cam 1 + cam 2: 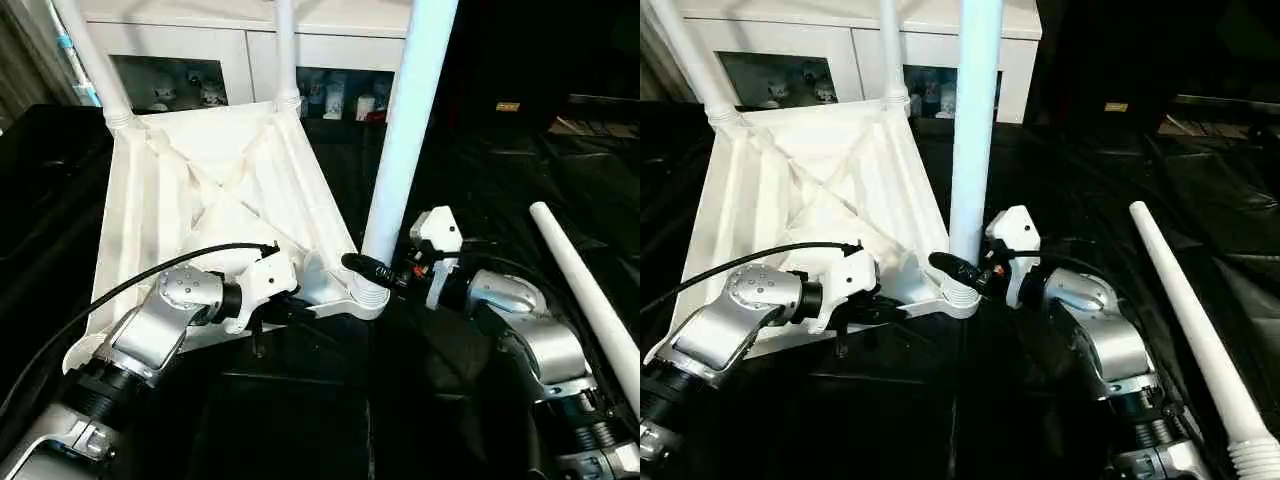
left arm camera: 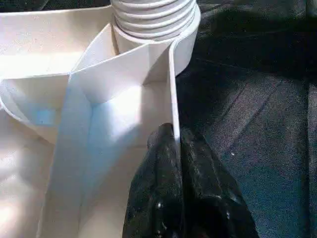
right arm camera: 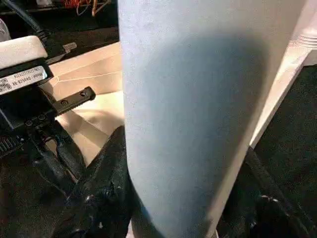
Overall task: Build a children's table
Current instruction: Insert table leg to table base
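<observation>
Tabletop (image 1: 215, 190): white plastic, upside down on the dark surface, its ribbed underside facing up with diagonal ribs crossing in the middle.
Far legs: two white tubes, far-left leg (image 1: 95, 65) and far-right leg (image 1: 286, 50), standing up out of the far corner sockets.
Near-right leg (image 1: 405, 140): tall white tube, upright, its ridged foot sitting in the near-right corner socket (image 1: 362, 297).
Loose leg (image 1: 1190, 320): fourth white tapered tube, lying flat well to the right of the top, ridged end nearest the camera.

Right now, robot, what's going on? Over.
Left pincer pinching tabletop edge. Right pincer around third leg. Fourth leg lying loose.
</observation>
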### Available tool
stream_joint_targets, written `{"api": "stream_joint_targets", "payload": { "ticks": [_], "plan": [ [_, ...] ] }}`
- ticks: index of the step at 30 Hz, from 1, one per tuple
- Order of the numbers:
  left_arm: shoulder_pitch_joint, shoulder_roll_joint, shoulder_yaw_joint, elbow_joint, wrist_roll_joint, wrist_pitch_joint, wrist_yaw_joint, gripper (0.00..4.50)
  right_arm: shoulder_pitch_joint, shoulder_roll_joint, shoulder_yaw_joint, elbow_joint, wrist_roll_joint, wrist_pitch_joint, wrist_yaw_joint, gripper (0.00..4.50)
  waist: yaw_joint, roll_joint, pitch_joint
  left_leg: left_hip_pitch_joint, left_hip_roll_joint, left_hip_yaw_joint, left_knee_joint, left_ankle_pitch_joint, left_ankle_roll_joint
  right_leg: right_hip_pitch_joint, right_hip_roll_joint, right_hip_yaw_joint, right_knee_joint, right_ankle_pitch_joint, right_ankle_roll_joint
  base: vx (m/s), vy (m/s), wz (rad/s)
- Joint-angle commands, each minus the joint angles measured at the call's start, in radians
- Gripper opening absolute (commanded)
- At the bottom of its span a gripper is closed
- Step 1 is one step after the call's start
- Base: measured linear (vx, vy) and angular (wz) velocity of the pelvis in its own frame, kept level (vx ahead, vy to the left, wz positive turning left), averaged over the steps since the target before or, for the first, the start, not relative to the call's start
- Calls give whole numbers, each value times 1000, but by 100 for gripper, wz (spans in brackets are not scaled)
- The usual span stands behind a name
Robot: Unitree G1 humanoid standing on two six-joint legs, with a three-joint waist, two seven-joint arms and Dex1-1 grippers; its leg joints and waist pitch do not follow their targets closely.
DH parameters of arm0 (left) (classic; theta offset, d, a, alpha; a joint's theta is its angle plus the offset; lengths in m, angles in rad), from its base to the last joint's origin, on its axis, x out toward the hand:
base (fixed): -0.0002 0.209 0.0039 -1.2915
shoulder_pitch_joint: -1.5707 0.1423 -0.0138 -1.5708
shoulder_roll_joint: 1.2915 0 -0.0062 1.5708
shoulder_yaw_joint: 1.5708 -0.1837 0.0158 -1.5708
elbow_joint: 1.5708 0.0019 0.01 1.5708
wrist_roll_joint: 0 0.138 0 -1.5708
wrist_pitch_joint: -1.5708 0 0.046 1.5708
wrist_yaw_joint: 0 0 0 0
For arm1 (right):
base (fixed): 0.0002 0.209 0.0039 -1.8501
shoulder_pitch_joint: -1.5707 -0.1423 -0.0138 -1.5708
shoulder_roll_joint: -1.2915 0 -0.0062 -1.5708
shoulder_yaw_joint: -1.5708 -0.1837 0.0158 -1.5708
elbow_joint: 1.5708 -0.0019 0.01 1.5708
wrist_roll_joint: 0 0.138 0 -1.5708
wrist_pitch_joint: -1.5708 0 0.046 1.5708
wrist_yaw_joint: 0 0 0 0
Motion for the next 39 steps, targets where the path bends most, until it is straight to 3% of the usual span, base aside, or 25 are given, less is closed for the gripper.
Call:
{"api": "stream_joint_targets", "payload": {
  "ticks": [1, 8, 14, 17, 23, 27, 30, 33, 39],
  "plan": [
    [6, 7, -33, 12, 19, -2, -42, 0, 79, -11, 38, 166, -79, 71, -50, 184, 3, 13, -18, 7, 100, -53, -93, -360, -4, 5, -101, 63, -97, -375, -204, 0, 0, 0],
    [6, 8, -29, 8, 16, 0, -41, 0, 128, 14, -9, 193, -51, 79, -95, 184, 5, 15, -16, 9, 102, -56, -97, -382, -10, 0, -102, 64, -102, -425, -189, 0, 0, 0],
    [10, 10, -31, 3, 14, 1, -47, 0, 148, -20, 53, 187, -99, 79, -61, 184, 4, 18, -18, 8, 102, -54, -101, -367, -15, 4, -98, 61, -98, -341, -199, 0, 0, 0],
    [10, 11, -31, 4, 14, 1, -49, 0, 143, -16, 51, 188, -101, 93, -58, 184, 3, 17, -15, 13, 101, -55, -101, -416, -23, 0, -100, 62, -104, -407, -188, 0, 0, 0],
    [13, 12, -34, -2, 15, 3, -51, 0, 138, -42, 91, 196, -130, 103, -25, 184, 3, 12, -18, 15, 102, -55, -104, -407, -22, 3, -98, 62, -103, -372, -188, 0, 0, 0],
    [16, 13, -35, -7, 15, 6, -48, 0, 144, -51, 98, 205, -136, 94, -28, 184, 4, 10, -15, 18, 102, -58, -105, -435, -20, 0, -102, 65, -109, -440, -174, 0, 0, 0],
    [17, 14, -36, -10, 14, 7, -45, 0, 148, -40, 73, 210, -112, 90, -41, 184, 4, 9, -18, 21, 103, -59, -105, -440, -22, -2, -101, 65, -111, -456, -165, 0, 0, 0],
    [18, 19, -34, -15, 11, 8, -46, 0, 140, 2, -53, 185, 12, 136, -75, 184, 4, 10, -21, 19, 104, -58, -105, -428, -20, -1, -100, 65, -108, -413, -177, 0, 0, 0],
    [21, 20, -35, -17, 11, 7, -48, 0, 155, -13, -80, 160, 46, 150, -56, 184, 5, 11, -32, 10, 101, -49, -98, -315, 3, 14, -97, 60, -94, -250, -224, 0, 0, 0]
  ]
}}
